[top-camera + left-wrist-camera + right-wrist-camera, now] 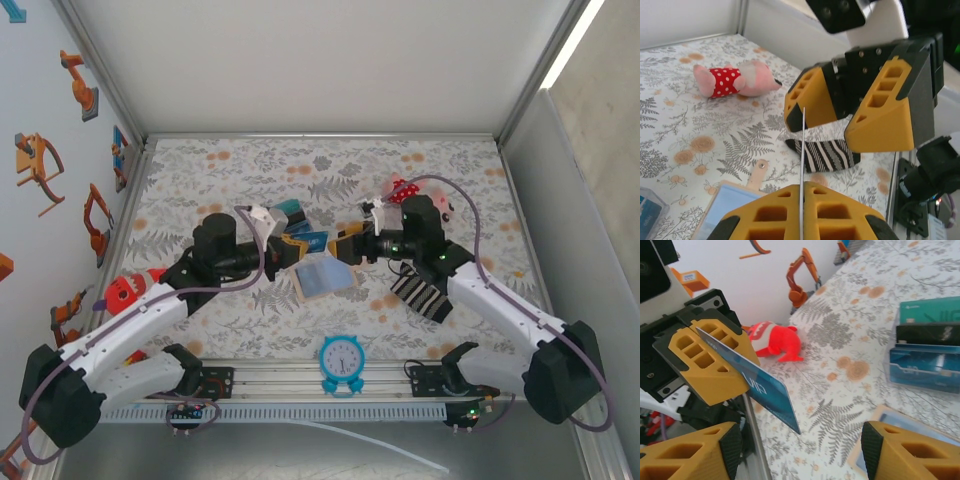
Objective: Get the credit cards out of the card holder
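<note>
Flowery table (250,320), our left gripper (803,192) pinched a blue card (767,390), our right gripper (832,125) stood spread wide just beside that card, card holder (322,278) lay unfolded nearby.

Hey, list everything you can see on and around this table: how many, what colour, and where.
credit card: one, blue, clamped in the left gripper
teal card: one, teal, far side of the middle
dark card: one, black, next to the teal card
card holder: one, tan with pale blue inside, open, table middle
sock: one, black-and-white striped, right of middle
clock: one, blue, near edge, centre
plush: one, pink with red dotted middle, far right
toy: one, red and white, left side
left gripper: shut on the credit card
right gripper: open, facing it
</note>
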### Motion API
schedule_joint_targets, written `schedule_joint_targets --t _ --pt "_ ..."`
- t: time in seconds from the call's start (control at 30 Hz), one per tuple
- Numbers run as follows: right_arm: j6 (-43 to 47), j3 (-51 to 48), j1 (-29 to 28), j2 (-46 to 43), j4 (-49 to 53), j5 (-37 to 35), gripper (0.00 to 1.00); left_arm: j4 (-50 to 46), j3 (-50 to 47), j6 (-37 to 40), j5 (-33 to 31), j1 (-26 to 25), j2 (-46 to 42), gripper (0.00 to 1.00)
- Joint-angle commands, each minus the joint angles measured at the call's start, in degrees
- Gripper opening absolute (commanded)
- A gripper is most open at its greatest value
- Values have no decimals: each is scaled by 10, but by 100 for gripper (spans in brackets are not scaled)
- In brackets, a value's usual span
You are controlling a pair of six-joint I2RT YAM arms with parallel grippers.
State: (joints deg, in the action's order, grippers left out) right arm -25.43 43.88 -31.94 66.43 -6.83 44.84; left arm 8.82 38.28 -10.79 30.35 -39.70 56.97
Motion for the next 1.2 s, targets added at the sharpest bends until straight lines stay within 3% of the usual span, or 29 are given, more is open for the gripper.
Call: schedule_joint_targets --t 0.0,0.27,0.5,0.8,0.87,0.93,1.07,1.17 --pt "-83 -17 1 14 -170 68 64 69 -18 -72 -18 2 -18 0" --pt "-164 -19 -6 69 -316 107 59 136 -44 -134 -15 2 -24 0" --pt "-171 5 -25 96 -333 122 49 164 -50 -153 -16 2 -16 0" --pt "-169 11 -33 102 -333 122 13 180 -54 -163 -23 2 -12 0" --pt "-167 10 -33 100 -330 116 6 166 -51 -163 -33 3 -15 14" --pt "-160 11 -33 98 -319 113 0 140 -44 -156 -41 3 -20 43" --pt "-126 18 -33 91 -262 105 0 57 -18 -139 -94 3 -43 79" --pt "-76 30 -33 82 -174 90 0 -3 -1 -119 -153 3 -72 92"
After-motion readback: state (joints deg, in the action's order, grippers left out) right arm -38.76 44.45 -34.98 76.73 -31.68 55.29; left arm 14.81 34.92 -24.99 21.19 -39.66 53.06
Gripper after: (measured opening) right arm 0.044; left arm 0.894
